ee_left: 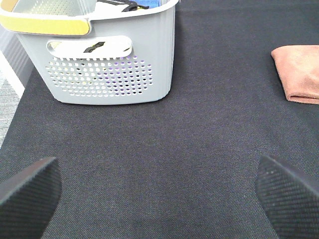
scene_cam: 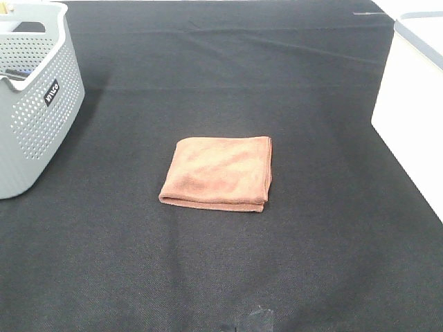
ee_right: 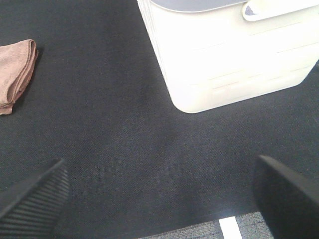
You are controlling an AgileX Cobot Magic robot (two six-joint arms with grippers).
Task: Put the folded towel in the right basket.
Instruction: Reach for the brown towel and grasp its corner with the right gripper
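Note:
A folded brown towel (scene_cam: 218, 173) lies flat in the middle of the black table. It also shows at the edge of the left wrist view (ee_left: 299, 72) and of the right wrist view (ee_right: 16, 72). The right basket (scene_cam: 410, 111) is white and stands at the table's right edge; the right wrist view shows its wall (ee_right: 229, 55). My left gripper (ee_left: 157, 191) is open and empty, high over the table, well apart from the towel. My right gripper (ee_right: 159, 194) is open and empty near the white basket. Neither gripper shows in the exterior high view.
A grey perforated basket (scene_cam: 31, 97) stands at the table's left back, holding some items; it shows in the left wrist view (ee_left: 104, 55). The black table cloth (scene_cam: 221, 277) surrounds the towel. The table's front edge shows in the right wrist view (ee_right: 199, 229).

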